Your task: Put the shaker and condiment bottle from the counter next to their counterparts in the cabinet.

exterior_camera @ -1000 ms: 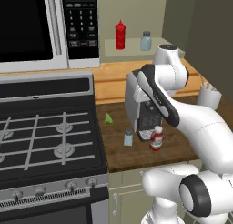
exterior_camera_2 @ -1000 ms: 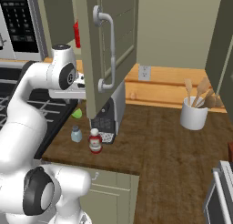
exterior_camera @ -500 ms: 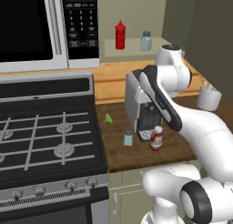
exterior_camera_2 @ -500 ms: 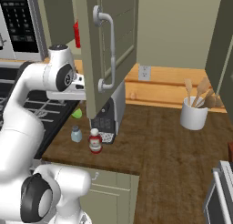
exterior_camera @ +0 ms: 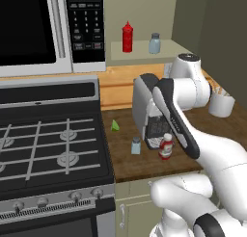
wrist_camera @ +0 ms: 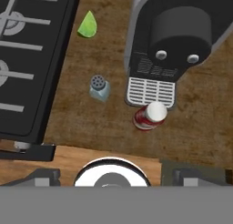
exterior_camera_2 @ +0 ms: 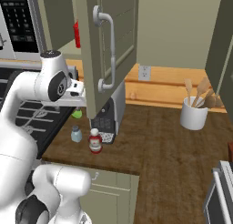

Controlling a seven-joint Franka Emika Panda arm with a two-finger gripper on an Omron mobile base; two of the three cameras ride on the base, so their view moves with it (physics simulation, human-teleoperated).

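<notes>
- Low in the hand view, the gripper's fingertips show wide apart with nothing between them, so it stands open and empty.
- At centre, the condiment bottle (wrist_camera: 149,116) touches the coffee machine's drip tray (wrist_camera: 150,91); a descending finger could tip it.
- Left of it, the shaker (wrist_camera: 99,88) stands apart.
- At the left base view's top, the counterparts (exterior_camera: 127,37) leave free room on the cabinet (exterior_camera: 140,50) shelf; placing too close risks knocking them.

The shaker (wrist_camera: 99,87) and condiment bottle (wrist_camera: 149,116) stand upright on the counter, apart, beyond the fingers. Their counterparts, red bottle (exterior_camera: 127,37) and shaker twin (exterior_camera: 154,43), stand on the cabinet (exterior_camera: 140,50) shelf.
</notes>
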